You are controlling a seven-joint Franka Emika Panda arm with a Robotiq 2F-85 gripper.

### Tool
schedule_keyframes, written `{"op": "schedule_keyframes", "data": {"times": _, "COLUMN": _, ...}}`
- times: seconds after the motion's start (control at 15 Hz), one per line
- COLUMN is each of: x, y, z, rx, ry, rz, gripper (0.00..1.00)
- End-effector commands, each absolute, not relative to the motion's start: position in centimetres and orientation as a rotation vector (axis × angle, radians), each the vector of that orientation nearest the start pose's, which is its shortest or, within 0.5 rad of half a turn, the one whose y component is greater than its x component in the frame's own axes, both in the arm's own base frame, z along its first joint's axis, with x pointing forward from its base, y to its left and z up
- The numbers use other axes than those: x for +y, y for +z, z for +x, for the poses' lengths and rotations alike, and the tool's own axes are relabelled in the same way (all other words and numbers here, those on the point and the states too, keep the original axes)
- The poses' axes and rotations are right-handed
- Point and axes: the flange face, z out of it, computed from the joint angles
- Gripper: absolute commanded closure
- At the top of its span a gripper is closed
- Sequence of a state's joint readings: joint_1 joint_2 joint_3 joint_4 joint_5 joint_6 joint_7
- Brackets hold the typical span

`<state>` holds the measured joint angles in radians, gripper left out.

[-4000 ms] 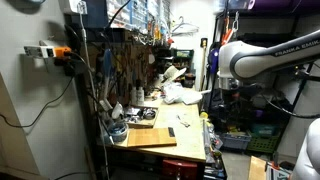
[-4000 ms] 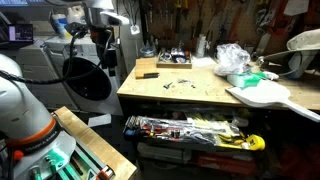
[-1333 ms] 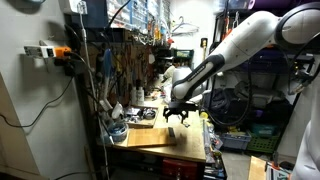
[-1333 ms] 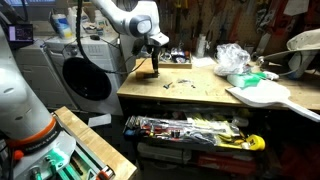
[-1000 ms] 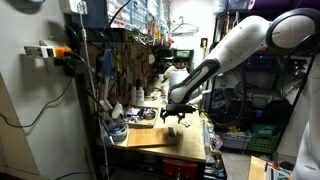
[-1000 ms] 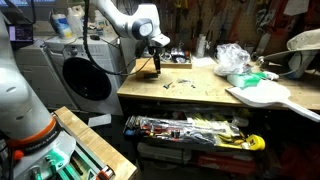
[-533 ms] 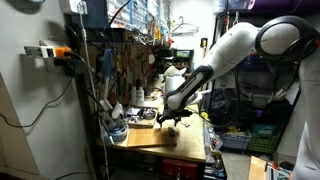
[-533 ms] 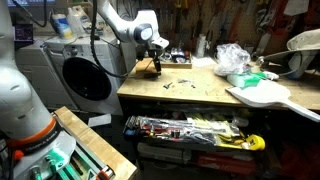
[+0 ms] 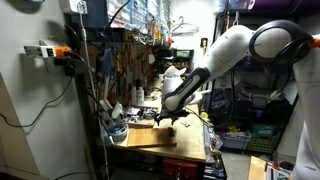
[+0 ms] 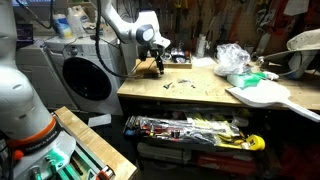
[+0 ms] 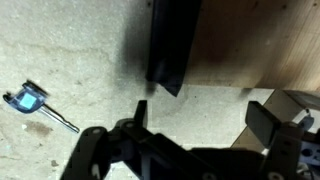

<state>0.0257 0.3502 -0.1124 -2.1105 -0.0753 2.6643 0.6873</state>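
Fingers (image 11: 265,122) spread wide, empty, hovering near dark block (image 11: 172,45) on desk (image 11: 60,50). Block likely stiff, light; grip across narrow sides.

A dim, cluttered workshop: wooden workbench (image 10: 200,93) against tool-hung pegboard wall (image 9: 124,62).

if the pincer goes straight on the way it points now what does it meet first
Most likely the black block at the edge of the wooden board, a little left of centre ahead of the open pincer; depth unclear.
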Motion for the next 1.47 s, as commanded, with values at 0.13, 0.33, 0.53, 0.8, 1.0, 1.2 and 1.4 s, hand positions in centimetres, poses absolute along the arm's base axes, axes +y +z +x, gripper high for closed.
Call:
{"op": "schedule_keyframes", "data": {"times": 0.13, "x": -3.9, "y": 25.5, "z": 60.9, "rx": 1.065, "ry": -0.367, "rz": -2.958, "gripper": 0.0}}
{"op": "schedule_keyframes", "data": {"times": 0.33, "x": -3.3, "y": 25.0, "z": 61.2, "rx": 1.061, "ry": -0.353, "rz": -2.96, "gripper": 0.0}}
{"op": "schedule_keyframes", "data": {"times": 0.53, "x": -2.5, "y": 24.8, "z": 61.3, "rx": 1.06, "ry": -0.327, "rz": -2.952, "gripper": 0.0}}
{"op": "schedule_keyframes", "data": {"times": 0.8, "x": -2.0, "y": 24.9, "z": 61.2, "rx": 1.028, "ry": -0.309, "rz": -2.956, "gripper": 0.0}}
{"op": "schedule_keyframes", "data": {"times": 1.0, "x": -1.4, "y": 24.8, "z": 60.9, "rx": 1.002, "ry": -0.292, "rz": -2.967, "gripper": 0.0}}
{"op": "schedule_keyframes", "data": {"times": 1.2, "x": -0.4, "y": 25.0, "z": 60.6, "rx": 0.96, "ry": -0.272, "rz": -2.975, "gripper": 0.0}}
{"op": "schedule_keyframes", "data": {"times": 1.4, "x": 0.7, "y": 24.9, "z": 60.5, "rx": 0.922, "ry": -0.249, "rz": -2.987, "gripper": 0.0}}
